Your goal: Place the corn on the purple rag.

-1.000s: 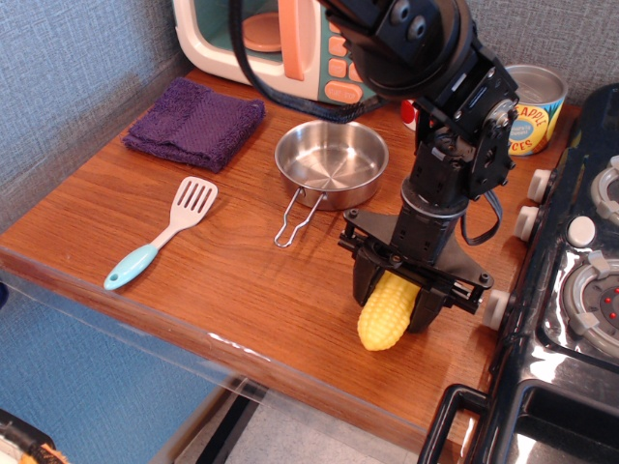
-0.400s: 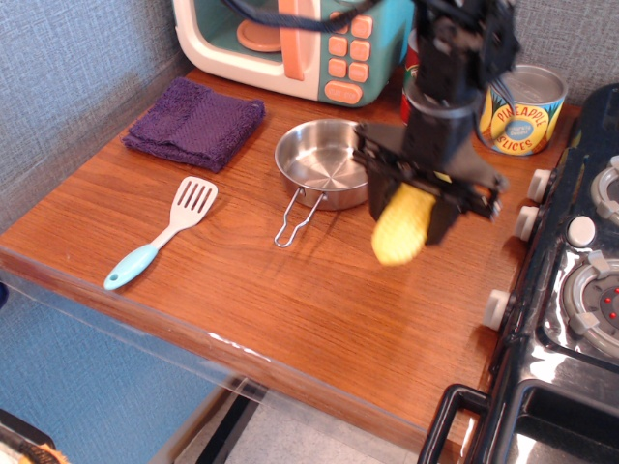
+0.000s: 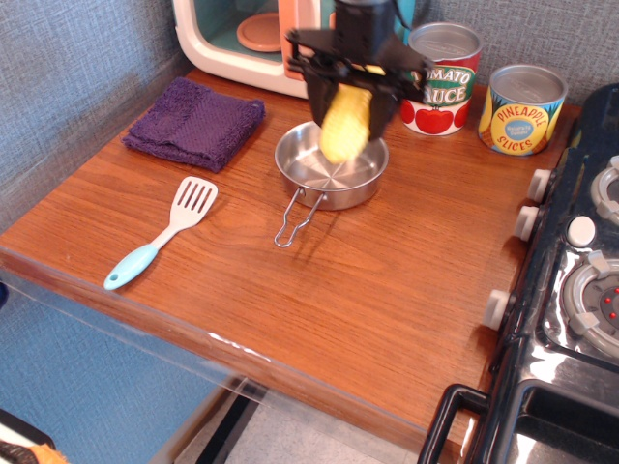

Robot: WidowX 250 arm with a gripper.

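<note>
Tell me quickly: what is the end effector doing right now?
End effector: closed on the corn, held in the air above the steel pan.

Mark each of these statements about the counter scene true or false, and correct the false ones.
1. The end effector grips the yellow plastic toy corn cob. True.
2. The corn lies on the dark purple terry-cloth rag. False: it is held up, in front of the round steel pan.
3. The white-and-teal slotted spatula rests on the wooden counter. True.
4. The spatula sits inside the pan. False: it lies left of the pan.
</note>
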